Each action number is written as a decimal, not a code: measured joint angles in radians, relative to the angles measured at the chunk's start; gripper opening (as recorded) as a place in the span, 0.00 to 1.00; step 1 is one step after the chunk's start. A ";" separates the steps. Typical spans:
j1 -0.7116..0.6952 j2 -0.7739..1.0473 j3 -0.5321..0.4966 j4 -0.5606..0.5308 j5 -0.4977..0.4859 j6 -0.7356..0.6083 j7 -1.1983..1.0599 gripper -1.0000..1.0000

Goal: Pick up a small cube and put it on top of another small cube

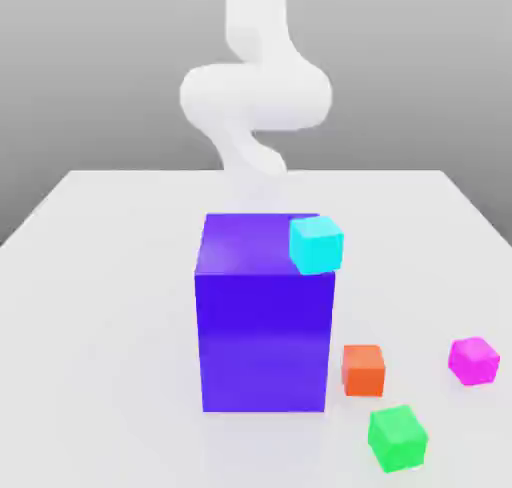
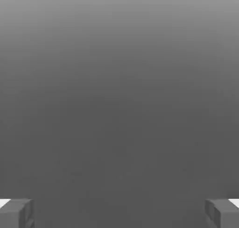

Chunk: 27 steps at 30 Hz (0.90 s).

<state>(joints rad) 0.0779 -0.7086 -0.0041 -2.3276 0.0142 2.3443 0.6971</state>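
Note:
The small magenta-pink cube [image 1: 473, 360] sits on the white table [image 1: 90, 276] at the exterior view's right, apart from everything else. An orange cube [image 1: 363, 369] and a green cube [image 1: 397, 437] lie to its left, near the foot of the big blue-violet block [image 1: 264, 326]. My white arm [image 1: 255, 91] rises behind that block. In the hand view my gripper [image 2: 119, 215] is open, its grey fingertips [image 2: 16, 213] set far apart with nothing between them and plain grey beyond.
A small cyan cube [image 1: 316, 244] shows at the blue-violet block's upper right corner; whether it rests on the block I cannot tell. The tall block stands in the middle of the table, between the arm and the small cubes.

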 joint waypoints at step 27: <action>0.587 0.986 0.123 -0.248 -0.131 0.508 -0.806 0.50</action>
<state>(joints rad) 0.6645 0.2774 0.1189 -2.5755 -0.1170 2.8521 -0.1085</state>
